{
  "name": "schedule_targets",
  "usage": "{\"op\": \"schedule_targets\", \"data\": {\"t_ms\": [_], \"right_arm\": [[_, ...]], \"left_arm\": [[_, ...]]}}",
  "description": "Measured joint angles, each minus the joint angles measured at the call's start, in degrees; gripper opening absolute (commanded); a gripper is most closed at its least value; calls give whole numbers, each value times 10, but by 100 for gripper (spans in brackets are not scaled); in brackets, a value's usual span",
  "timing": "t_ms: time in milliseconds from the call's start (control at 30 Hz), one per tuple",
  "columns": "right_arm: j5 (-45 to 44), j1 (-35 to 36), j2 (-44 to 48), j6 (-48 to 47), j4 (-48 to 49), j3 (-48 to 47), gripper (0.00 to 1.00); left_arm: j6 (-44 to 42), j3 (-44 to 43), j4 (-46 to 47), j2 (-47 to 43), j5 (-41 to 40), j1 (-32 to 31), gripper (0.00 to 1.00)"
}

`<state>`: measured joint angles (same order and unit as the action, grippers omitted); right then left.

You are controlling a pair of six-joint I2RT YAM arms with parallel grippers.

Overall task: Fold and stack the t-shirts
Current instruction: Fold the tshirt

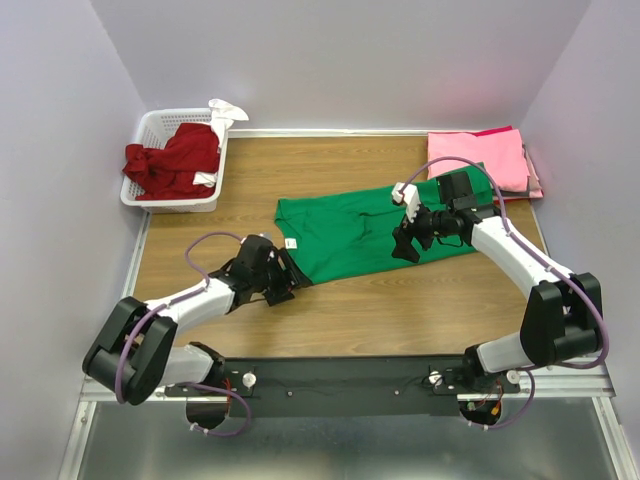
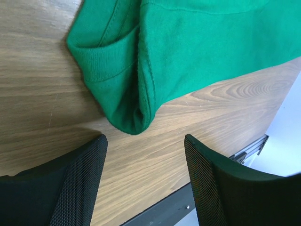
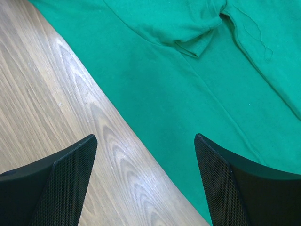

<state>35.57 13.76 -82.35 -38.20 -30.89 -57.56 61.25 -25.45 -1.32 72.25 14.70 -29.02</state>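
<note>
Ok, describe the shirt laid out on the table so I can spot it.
On the wooden table, look at the middle. The green t-shirt lies spread out there, the only green one: the dark red shirt is in the white basket far left, the pink shirts far right.

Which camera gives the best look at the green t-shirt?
The top external view: the green t-shirt lies almost whole on the table, between the arms. The left wrist view catches only its ribbed neck end; the right wrist view only a stretch of fabric along one edge.
</note>
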Motion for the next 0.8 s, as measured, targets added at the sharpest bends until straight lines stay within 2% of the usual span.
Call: {"op": "schedule_targets", "data": {"t_ms": [167, 300, 400, 433, 500, 633, 800], "right_arm": [[1, 0, 0, 0, 0, 0, 91], [1, 0, 0, -1, 0, 1, 91], [2, -2, 0, -3, 0, 2, 91], [3, -3, 1, -3, 0, 3, 91], [5, -4, 2, -4, 0, 4, 90], [10, -4, 5, -4, 0, 5, 91], [14, -7, 8, -4, 0, 5, 91]], "left_arm": [[5, -15, -3, 16, -18, -1, 71], [9, -32, -15, 32, -47, -2, 57], [8, -40, -24, 43, -67, 2, 40], [7, -41, -27, 46, -69, 6, 26], [0, -41, -33, 48, -74, 16, 16], [-24, -44, -46, 50, -78, 53, 9], [-71, -92, -73, 63, -82, 97, 6]]}}
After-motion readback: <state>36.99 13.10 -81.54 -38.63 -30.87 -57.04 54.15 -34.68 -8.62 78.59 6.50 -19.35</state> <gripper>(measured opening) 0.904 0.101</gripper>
